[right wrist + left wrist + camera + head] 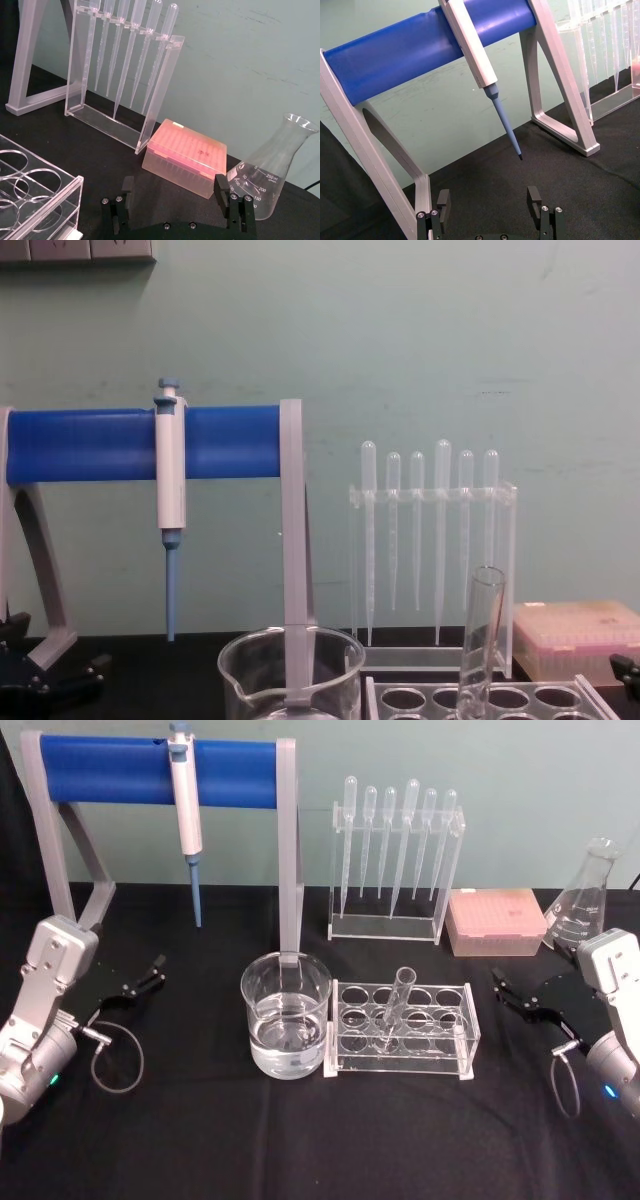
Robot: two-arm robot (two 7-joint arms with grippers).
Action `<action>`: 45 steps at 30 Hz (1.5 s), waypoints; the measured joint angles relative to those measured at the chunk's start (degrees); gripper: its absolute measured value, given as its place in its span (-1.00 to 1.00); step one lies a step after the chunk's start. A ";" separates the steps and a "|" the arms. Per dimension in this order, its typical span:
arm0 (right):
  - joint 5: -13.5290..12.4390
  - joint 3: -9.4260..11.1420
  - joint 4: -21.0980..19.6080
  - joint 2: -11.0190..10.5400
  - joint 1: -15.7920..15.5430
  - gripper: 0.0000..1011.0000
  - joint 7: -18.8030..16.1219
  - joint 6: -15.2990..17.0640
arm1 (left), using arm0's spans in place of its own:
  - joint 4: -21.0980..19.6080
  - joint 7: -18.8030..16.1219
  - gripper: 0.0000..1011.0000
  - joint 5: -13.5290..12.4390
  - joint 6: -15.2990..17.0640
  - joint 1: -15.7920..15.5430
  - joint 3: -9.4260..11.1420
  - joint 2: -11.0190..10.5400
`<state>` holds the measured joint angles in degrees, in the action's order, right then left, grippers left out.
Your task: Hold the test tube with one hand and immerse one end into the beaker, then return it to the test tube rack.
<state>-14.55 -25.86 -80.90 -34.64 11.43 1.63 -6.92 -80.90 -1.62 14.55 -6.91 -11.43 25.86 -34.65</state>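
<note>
The test tube (397, 1010) leans in a hole of the clear rack (455, 1045) at the table's middle; its open rim also rises in the chest view (484, 630). Just left of the rack stands the beaker (285, 1016) (291, 672), partly filled with clear liquid. My left gripper (152, 973) (489, 202) hovers open and empty at the left, well away from the beaker. At the right, my right gripper (503, 988) (174, 192) is open and empty, a short way right of the rack.
A grey stand with a blue bar (150, 772) holds a pipettor (186, 815) at the back left. Behind the rack are a pipette holder (395, 860), a pink tip box (495, 920) and a conical flask (585, 900).
</note>
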 joint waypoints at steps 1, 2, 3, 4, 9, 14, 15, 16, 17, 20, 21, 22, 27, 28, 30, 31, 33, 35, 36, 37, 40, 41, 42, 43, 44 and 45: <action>0.00 0.00 0.00 0.00 0.00 0.98 0.00 0.00 | 0.00 0.00 0.98 0.00 0.00 0.00 0.00 0.00; 0.00 0.00 0.00 0.00 0.00 0.98 0.00 0.00 | 0.00 0.00 0.98 0.00 0.00 0.00 0.00 0.00; 0.00 0.00 0.00 0.00 0.00 0.98 0.00 0.00 | 0.00 0.00 0.98 0.00 0.00 0.00 0.00 0.00; 0.00 0.00 0.00 0.00 0.00 0.98 0.00 0.00 | 0.00 0.00 0.98 0.00 0.00 -0.01 0.00 0.00; 0.00 0.00 0.00 0.00 0.00 0.98 0.00 0.00 | 0.00 0.00 0.98 0.00 0.00 0.00 0.00 0.00; 0.00 0.00 0.00 0.00 0.00 0.98 -0.01 0.01 | 0.00 0.00 0.98 0.00 0.00 0.00 0.00 0.00; 0.00 0.00 0.00 0.00 0.00 0.98 0.00 0.00 | 0.00 0.00 0.98 0.00 0.00 0.00 0.00 0.00; 0.00 0.00 0.00 0.00 0.00 0.98 0.00 0.00 | 0.00 0.00 0.98 0.00 0.00 0.00 0.00 0.00; 0.00 0.00 0.00 0.00 0.00 0.98 -0.01 0.01 | 0.00 0.00 0.98 0.00 0.00 0.00 0.00 0.00; 0.00 0.00 0.00 0.00 0.00 0.98 -0.01 0.01 | 0.00 0.00 0.98 0.00 0.00 0.00 0.00 0.00; 0.00 0.00 0.00 0.00 0.00 0.98 0.00 0.00 | 0.00 0.00 0.98 0.00 0.00 0.00 0.00 0.00; 0.00 0.00 0.00 0.00 0.00 0.98 0.00 0.00 | 0.00 0.00 0.98 0.00 0.00 -0.01 0.00 0.00; 0.00 0.00 0.00 0.00 0.00 0.98 -0.01 0.01 | 0.00 0.00 0.98 0.00 0.00 0.00 0.00 0.00; 0.00 0.00 0.00 0.00 0.00 0.98 -0.01 0.01 | 0.00 0.00 0.98 0.00 0.00 0.00 0.00 0.00; 0.00 0.00 0.00 0.00 0.00 0.98 -0.01 0.01 | 0.00 0.00 0.98 0.00 0.00 -0.01 0.00 0.00; 0.00 0.00 0.00 0.00 0.00 0.98 -0.01 0.01 | 0.00 0.00 0.98 0.00 0.00 0.00 0.00 0.00; 0.00 0.00 0.00 0.00 0.00 0.98 -0.01 0.01 | 0.00 0.00 0.98 0.00 0.00 -0.01 0.00 0.00; 0.00 0.00 0.00 0.00 0.00 0.98 -0.01 0.01 | 0.00 0.00 0.98 0.00 0.00 0.00 0.00 0.00; 0.00 0.00 0.00 0.00 0.00 0.98 0.00 0.01 | 0.00 0.00 0.98 0.00 0.00 0.00 0.00 0.00; 0.00 0.00 0.00 0.00 0.00 0.98 0.00 0.01 | 0.00 0.00 0.98 0.00 0.00 0.00 0.00 0.00; 0.00 0.00 0.00 0.00 0.00 0.98 -0.01 0.01 | 0.00 0.00 0.98 0.00 0.00 0.00 0.00 0.00; 0.00 0.00 0.00 0.00 0.00 0.98 -0.01 0.01 | 0.00 0.00 0.98 0.00 0.00 0.00 0.00 0.00; 0.00 0.00 0.00 0.00 0.00 0.98 -0.01 0.01 | 0.00 0.00 0.98 0.00 0.00 0.00 0.00 0.00; 0.00 0.00 0.00 0.00 0.00 0.98 -0.01 0.01 | 0.00 0.00 0.98 0.00 0.00 0.00 0.00 0.00; 0.00 0.00 0.00 0.00 0.00 0.98 -0.01 0.01 | 0.00 0.00 0.98 0.00 0.00 0.00 0.00 0.00; 0.00 0.00 0.00 0.00 0.00 0.98 -0.01 0.01 | 0.00 0.00 0.98 0.00 0.00 0.00 0.00 0.00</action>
<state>-14.55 -25.86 -80.90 -34.65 11.44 1.62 -6.91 -80.90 -1.62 14.55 -6.91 -11.43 25.86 -34.65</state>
